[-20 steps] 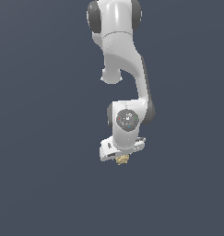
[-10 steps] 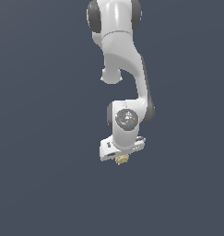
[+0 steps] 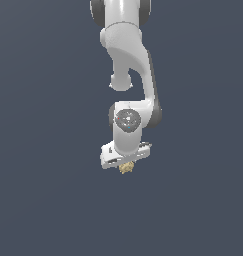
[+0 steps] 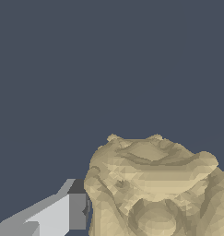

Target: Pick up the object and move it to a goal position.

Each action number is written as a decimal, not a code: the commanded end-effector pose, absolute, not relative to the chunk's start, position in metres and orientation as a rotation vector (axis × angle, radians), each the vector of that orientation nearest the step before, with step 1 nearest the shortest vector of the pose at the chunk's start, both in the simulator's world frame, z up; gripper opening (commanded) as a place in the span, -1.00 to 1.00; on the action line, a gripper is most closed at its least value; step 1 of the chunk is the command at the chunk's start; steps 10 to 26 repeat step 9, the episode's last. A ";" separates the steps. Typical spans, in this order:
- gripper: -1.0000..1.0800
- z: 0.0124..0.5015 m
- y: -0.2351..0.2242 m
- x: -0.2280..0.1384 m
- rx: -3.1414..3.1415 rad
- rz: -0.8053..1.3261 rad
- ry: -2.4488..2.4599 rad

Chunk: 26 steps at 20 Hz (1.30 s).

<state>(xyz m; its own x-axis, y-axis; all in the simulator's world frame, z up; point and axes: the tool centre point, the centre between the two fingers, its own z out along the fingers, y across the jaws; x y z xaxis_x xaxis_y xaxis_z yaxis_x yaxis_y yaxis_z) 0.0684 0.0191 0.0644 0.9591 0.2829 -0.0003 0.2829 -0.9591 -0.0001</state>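
The object (image 3: 125,168) is a small, lumpy tan-yellow clump that hangs just under the white hand of my arm. My gripper (image 3: 125,165) is shut on it and points down, and the hand hides the fingers in the exterior view. In the wrist view the object (image 4: 155,184) fills the lower right close up, with its knobbly surface showing. One grey and white finger (image 4: 62,213) presses against its side. The other finger is hidden behind the clump.
The white arm (image 3: 128,65) comes down from the top of the exterior view. Everything around it is a plain dark blue-grey background, with no other objects or marker in view.
The hand, with the object in it, has moved a little up and towards the exterior view's left. The grip on the object is unchanged.
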 end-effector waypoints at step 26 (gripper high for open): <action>-1.00 0.081 0.000 0.059 -3.109 0.000 -0.449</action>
